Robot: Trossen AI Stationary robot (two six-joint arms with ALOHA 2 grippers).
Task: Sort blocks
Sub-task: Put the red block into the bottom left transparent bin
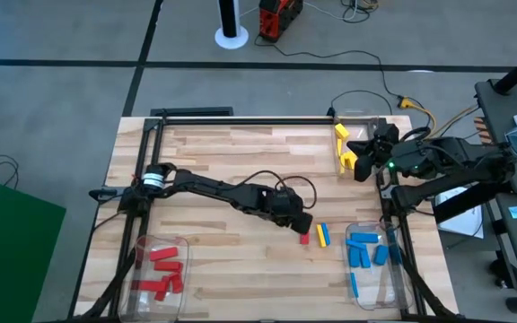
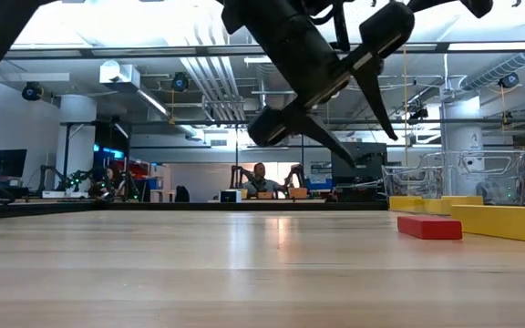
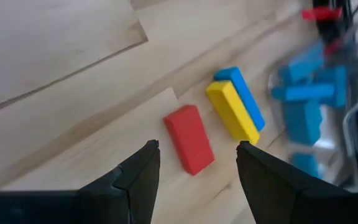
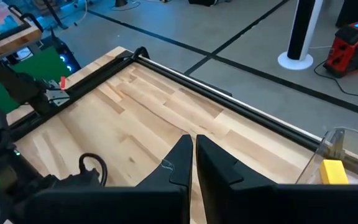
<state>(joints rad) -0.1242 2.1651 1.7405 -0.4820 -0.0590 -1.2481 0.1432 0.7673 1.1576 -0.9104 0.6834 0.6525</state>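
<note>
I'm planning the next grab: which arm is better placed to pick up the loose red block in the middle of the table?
The left. Its open gripper hangs right over the red block. The right gripper is off by the bin with yellow blocks, farther away, fingers together.

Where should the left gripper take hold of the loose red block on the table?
Probably across its two long sides at mid-length, coming from above: the red block lies flat, clear of the yellow block, and the open left gripper is still well above the red block.
</note>
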